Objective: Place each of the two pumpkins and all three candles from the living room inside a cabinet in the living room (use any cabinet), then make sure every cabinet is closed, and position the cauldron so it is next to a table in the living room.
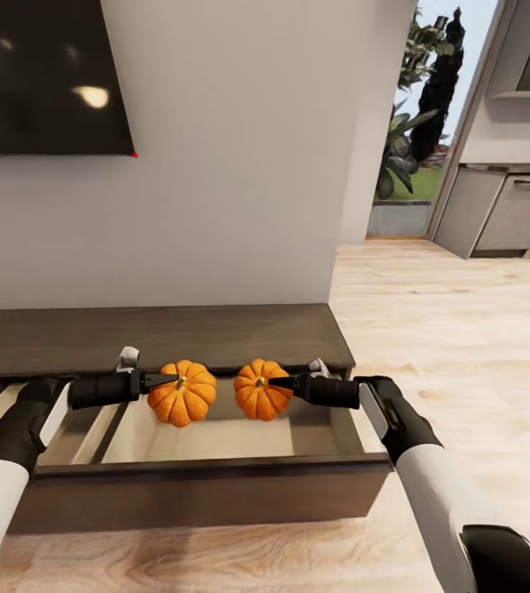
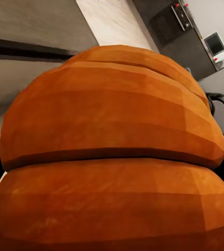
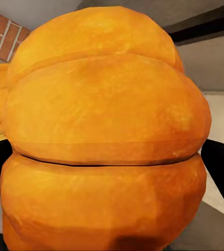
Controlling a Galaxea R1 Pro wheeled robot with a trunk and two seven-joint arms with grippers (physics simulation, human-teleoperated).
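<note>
Two orange pumpkins hang side by side over the pulled-out drawer (image 1: 207,492) of the low dark-brown cabinet (image 1: 174,333). My left gripper (image 1: 174,380) is shut on the left pumpkin (image 1: 184,397), which looms close in the left wrist view (image 2: 112,157). My right gripper (image 1: 273,380) is shut on the right pumpkin (image 1: 260,395), seen up close in the right wrist view (image 3: 106,136) with a dark finger (image 3: 221,172) beside it. The drawer's pale inside lies under both pumpkins. The candles, the cauldron and the table are out of view.
A black TV (image 1: 42,74) hangs on the wall above the cabinet. Light wood floor (image 1: 462,346) stretches to the right toward grey kitchen cupboards (image 1: 512,210) and a glass door with plants (image 1: 417,123) outside.
</note>
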